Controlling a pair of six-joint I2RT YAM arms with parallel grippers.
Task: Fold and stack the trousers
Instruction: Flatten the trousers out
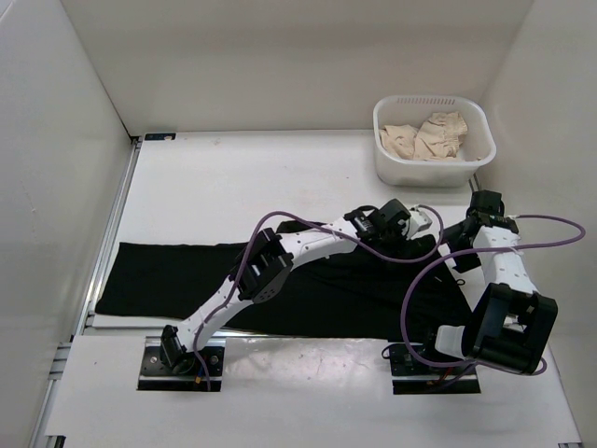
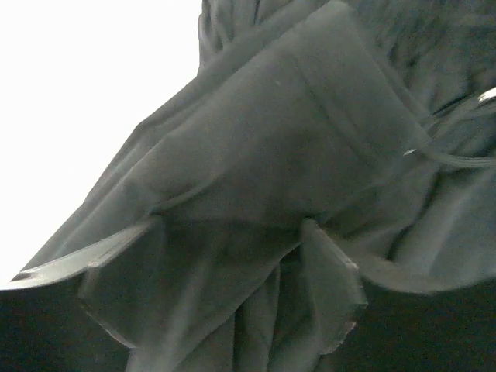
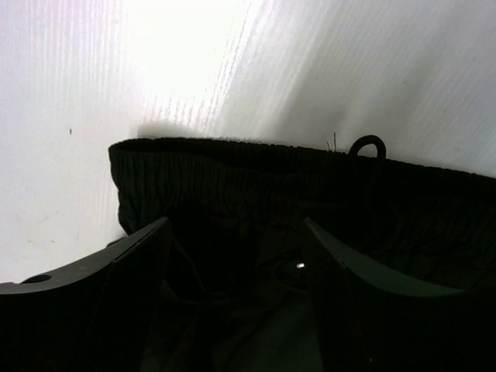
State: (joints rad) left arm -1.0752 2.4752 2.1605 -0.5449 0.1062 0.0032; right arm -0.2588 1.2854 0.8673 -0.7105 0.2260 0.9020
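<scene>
Fold barely begun, I'd say: left fingers [image 2: 333, 287] gape around bunched trousers [image 1: 168, 271], right fingers [image 3: 372, 302] released over the waistband [image 3: 232, 159]; both must pinch.

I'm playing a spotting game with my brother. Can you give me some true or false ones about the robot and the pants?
1. The trousers are black. True.
2. The basket is empty. False: beige clothes lie in it.
3. The basket sits at the table's far right corner. True.
4. The trousers are folded into a neat stack. False: they lie stretched out long across the table.
5. The right gripper is shut tight. False: its fingers stand wide apart by the waistband.
</scene>
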